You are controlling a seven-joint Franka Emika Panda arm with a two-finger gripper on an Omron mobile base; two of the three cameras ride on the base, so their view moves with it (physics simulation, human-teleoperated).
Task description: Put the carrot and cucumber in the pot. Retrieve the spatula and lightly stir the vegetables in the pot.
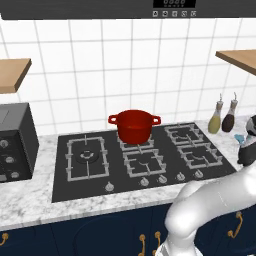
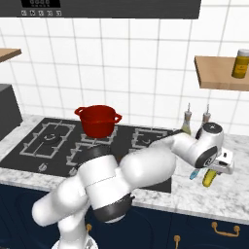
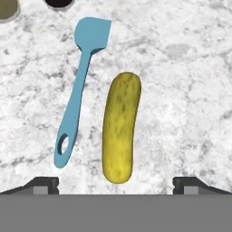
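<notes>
Gripper (image 3: 116, 183) hangs above the marble counter (image 3: 190, 90) right of the stove, jaws fully apart and empty. Cucumber (image 3: 120, 128) lies directly beneath, not yet lifted; spatula (image 3: 81, 86) lies just beside it, untouched. Farther off, pot (image 1: 134, 126) waits on a rear burner. Judged status: every step remains outstanding; carrot location cannot be told.

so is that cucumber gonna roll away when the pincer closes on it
Possibly. The cucumber is a rounded, slightly curved cylinder lying flat on the marble counter, so a sideways nudge could roll it, though the curve may limit that. Its skin looks smooth, so it may slip. It looks stiff. The open pincer straddles it, which should trap it.
</notes>
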